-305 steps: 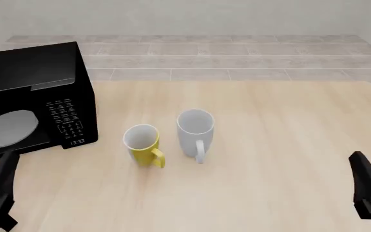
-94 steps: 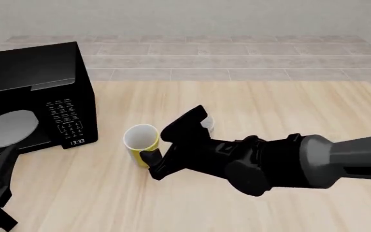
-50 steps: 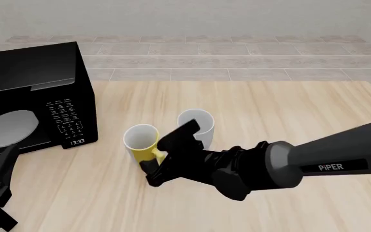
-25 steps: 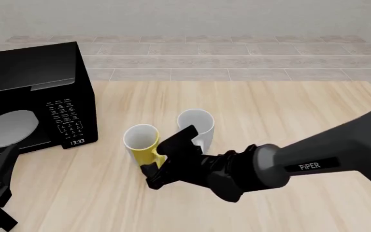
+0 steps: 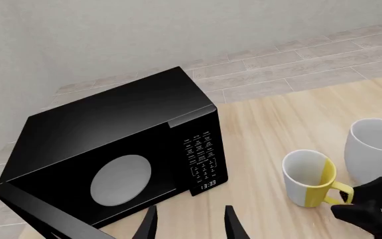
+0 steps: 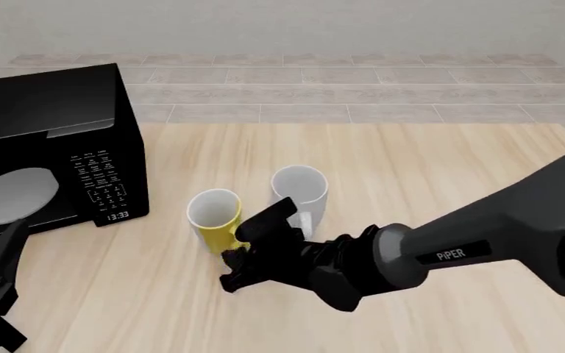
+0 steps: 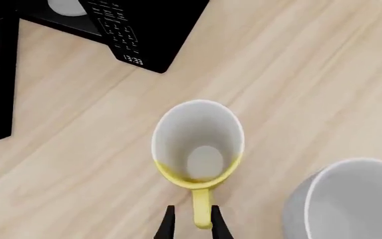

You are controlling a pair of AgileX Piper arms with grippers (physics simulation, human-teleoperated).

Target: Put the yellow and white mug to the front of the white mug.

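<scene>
Yellow and white mug [image 6: 214,218] upright on worktop [image 6: 440,169], just left of white mug [image 6: 299,193]. Right tool [image 7: 192,222] open around its yellow handle [image 7: 202,208]; left tool [image 5: 189,226] released. Rigid, light, glossy, likely to swivel.

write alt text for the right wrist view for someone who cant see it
Seen from above, the right hand has its two thin dark fingers on either side of the yellow handle of a small yellow and white mug standing upright on a light wooden table. A plain white mug stands beside it, with a black microwave oven farther off.
</scene>
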